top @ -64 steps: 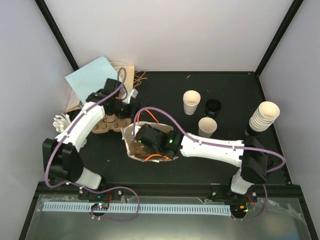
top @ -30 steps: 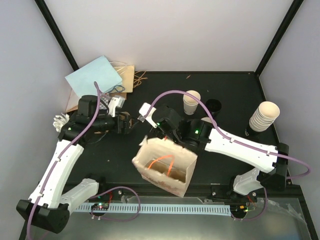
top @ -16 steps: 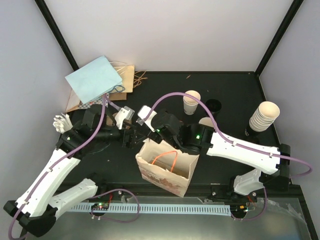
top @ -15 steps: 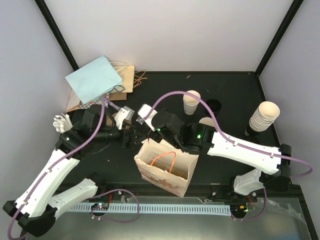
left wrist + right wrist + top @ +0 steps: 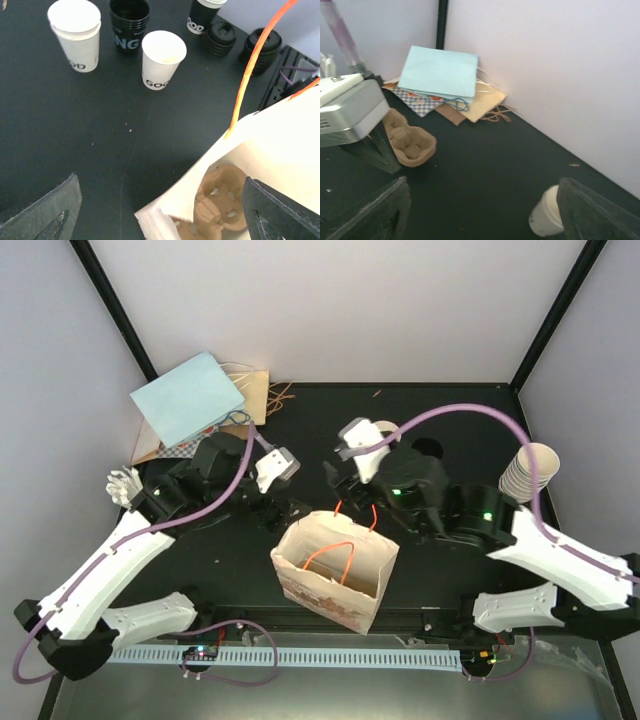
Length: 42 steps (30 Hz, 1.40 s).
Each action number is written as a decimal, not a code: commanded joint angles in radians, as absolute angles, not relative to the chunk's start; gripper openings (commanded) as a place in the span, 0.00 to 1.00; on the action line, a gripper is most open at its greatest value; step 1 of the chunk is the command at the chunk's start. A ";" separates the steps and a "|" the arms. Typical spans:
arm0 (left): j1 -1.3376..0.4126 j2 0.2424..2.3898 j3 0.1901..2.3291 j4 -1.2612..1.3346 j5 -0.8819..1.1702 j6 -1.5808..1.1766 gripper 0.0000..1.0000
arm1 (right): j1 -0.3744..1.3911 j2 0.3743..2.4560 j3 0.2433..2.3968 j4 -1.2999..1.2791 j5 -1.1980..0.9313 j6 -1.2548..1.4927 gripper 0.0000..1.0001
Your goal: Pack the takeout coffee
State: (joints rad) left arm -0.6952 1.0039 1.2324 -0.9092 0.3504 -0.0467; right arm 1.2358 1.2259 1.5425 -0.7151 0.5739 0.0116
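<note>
Two white paper coffee cups (image 5: 162,59) (image 5: 75,20) stand lidless on the black table. Stacks of black lids (image 5: 222,37) sit behind them. The printed paper bag (image 5: 335,570) stands upright and open, with a brown pulp tray (image 5: 225,200) in its bottom. My left gripper (image 5: 165,220) (image 5: 290,512) hovers open over the bag's left rim, nothing between its fingers. My right gripper (image 5: 485,220) (image 5: 335,478) is open and empty behind the bag, facing the back left corner. One white cup (image 5: 547,212) shows by its right finger.
A second pulp tray (image 5: 410,142) lies on the table near a pile of flat paper bags (image 5: 440,75) in the back left corner. A tall stack of cups (image 5: 530,475) stands at the right edge. A black cup (image 5: 129,17) stands between the white ones.
My right gripper has opened, let go of the bag's rim and pulled back and to the right. The bag stays standing. My left gripper has shifted slightly right, still open.
</note>
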 commanded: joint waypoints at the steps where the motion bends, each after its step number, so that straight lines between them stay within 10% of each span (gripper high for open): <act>1: -0.701 1.079 1.300 -0.877 0.482 0.220 0.90 | 1.211 1.112 1.529 -0.815 0.655 0.106 0.88; 19: -0.738 1.429 1.479 -1.028 0.939 0.491 0.65 | 1.184 0.890 1.393 -0.922 0.733 0.240 1.00; 28: -0.758 1.467 1.513 -1.086 0.870 0.501 0.04 | 1.184 0.888 1.375 -0.908 0.733 0.231 1.00; 42: -0.535 1.301 1.391 -0.974 0.656 0.218 0.02 | 1.044 0.897 1.260 -0.906 0.593 0.273 1.00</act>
